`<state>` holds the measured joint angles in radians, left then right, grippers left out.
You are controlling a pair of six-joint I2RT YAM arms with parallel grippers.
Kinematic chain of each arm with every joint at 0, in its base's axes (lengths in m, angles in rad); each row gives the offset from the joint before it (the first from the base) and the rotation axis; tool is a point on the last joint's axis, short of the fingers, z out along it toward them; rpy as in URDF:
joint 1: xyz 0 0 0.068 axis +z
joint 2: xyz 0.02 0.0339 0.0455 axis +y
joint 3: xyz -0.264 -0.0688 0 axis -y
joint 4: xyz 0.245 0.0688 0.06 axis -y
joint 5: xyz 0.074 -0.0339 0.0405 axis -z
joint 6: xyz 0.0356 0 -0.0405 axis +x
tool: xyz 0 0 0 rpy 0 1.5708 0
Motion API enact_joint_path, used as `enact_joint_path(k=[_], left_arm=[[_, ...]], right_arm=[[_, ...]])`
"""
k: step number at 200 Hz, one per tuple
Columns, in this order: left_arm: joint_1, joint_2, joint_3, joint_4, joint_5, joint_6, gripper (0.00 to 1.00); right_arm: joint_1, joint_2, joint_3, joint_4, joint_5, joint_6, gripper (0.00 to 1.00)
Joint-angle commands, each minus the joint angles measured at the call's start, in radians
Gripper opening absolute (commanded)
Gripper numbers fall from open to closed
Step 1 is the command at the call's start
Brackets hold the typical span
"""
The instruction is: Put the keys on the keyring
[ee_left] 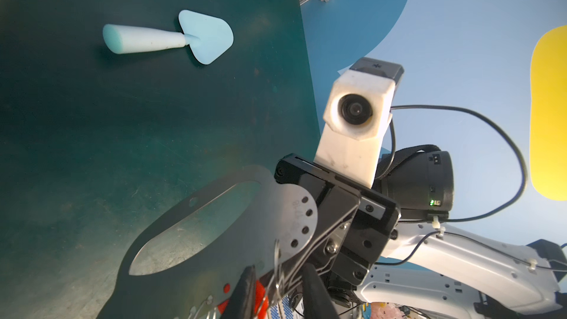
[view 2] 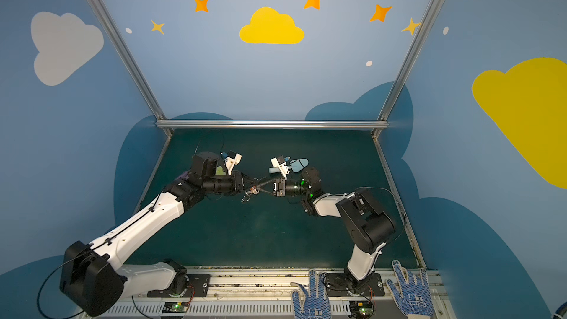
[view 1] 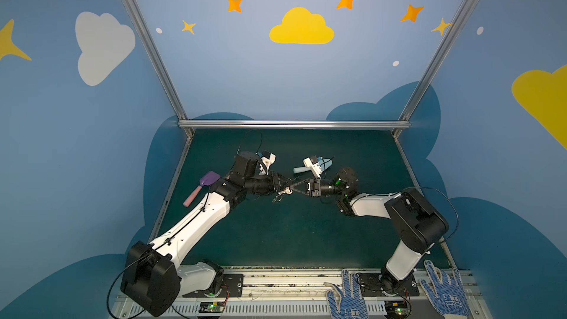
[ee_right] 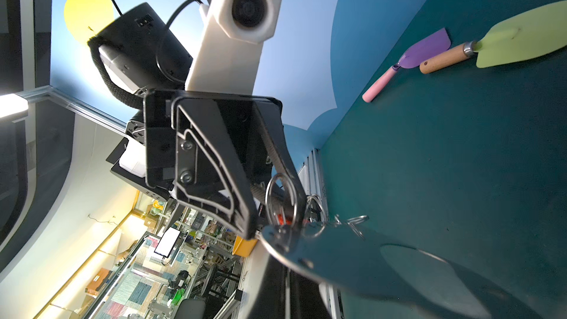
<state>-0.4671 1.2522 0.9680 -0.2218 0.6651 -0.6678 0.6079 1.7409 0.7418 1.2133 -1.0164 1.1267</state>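
Top views, pincers: in both top views the left pincer [view 1: 285,185] and the right pincer [view 1: 293,188] meet tip to tip at mid-frame, above the tabletop [view 1: 276,240].
Top views, keys: the keys [view 1: 287,191] show as a pale speck just under the two tips, with wire rings [view 1: 277,199] hanging below.
Top views, hard to see: the plate is edge-on and too thin to make out, and the gap between the jaws cannot be read.
Left wrist, keyring: the keyring [ee_left: 294,222] is held off the tabletop, with the right pincer [ee_left: 319,240] clamped on its rounded, holed end.
Left wrist, keys: the red tag sits nipped in the left pincer [ee_left: 280,296], cut off by the frame edge.
Right wrist: the left pincer [ee_right: 274,219] grips the red tag right at the plate's holed edge. The rings cross in front, and the metal plate of the keys is in plain view.
Surface: a dark green mat carries a light-blue shovel [ee_left: 171,38], a purple shovel [ee_right: 429,49] and a green shovel [ee_right: 521,38].
Room: the walls are blue with painted clouds and stars, between aluminium posts. Dotted gloves [view 1: 346,299] lie at the lower right.
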Motion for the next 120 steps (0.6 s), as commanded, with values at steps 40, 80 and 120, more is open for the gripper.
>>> enact_joint_path(k=[40, 80, 120], left_arm=[[-0.001, -0.021, -0.015, 0.020, 0.032, 0.008, 0.21], [-0.002, -0.020, -0.020, 0.021, 0.034, 0.006, 0.16], [-0.001, -0.025, -0.025, 0.023, 0.037, 0.010, 0.23]], right_arm=[[-0.013, 0.025, 0.014, 0.094, 0.004, 0.045, 0.00], [-0.019, 0.040, 0.015, 0.126, 0.009, 0.073, 0.00], [-0.025, 0.055, 0.019, 0.168, 0.011, 0.105, 0.00]])
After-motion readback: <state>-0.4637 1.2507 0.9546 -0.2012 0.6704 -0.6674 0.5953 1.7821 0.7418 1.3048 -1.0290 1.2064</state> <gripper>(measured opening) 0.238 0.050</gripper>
